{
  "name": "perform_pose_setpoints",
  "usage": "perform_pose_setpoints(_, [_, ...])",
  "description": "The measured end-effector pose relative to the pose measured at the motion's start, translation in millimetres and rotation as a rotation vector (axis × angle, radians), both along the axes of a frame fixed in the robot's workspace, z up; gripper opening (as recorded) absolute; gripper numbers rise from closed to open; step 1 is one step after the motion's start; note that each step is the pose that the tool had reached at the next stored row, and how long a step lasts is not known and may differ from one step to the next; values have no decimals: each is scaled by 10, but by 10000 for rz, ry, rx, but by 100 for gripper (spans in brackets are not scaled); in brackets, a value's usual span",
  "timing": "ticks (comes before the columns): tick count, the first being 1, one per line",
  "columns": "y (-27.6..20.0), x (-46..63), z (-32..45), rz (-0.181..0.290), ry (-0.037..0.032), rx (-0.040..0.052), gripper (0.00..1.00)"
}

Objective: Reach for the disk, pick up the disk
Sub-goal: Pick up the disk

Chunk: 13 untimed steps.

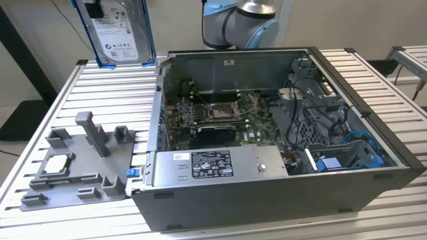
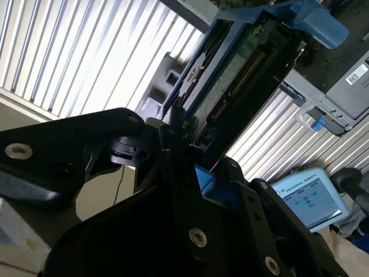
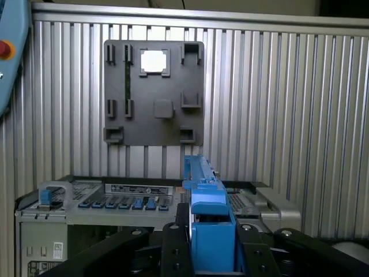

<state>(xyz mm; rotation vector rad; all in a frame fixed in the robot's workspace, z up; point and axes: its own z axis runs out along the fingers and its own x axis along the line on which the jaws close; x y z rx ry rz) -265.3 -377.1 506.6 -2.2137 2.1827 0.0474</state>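
Where the black gripper shows in both wrist views, it is pinching the disk, one finger pressed to each side of the blue plastic bracket.

- Disk: flat rectangular silver-grey metal hard drive with a white printed label, framed in blue. In the exterior view it hangs upright beyond the far corner of the case on that view's left, higher than the case rim. Its edge faces the first wrist view; its underside and connector strip show in the second wrist view.
- Case: open dark-grey computer tower lying on its side, with a green circuit board inside.
- Grey box with a black-and-white label: inside the case, against its near wall.
- Grey plastic fixture plate: beside the case, on the exterior view's left, with a small square silver chip resting on it.
- Surface: ribbed aluminium, under the case.
- Pale blue-grey robot arm: behind the case.
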Motion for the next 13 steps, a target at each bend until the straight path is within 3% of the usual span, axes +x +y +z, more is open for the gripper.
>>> perform_pose_setpoints(13, [0,392,0,31,-1,0,0])
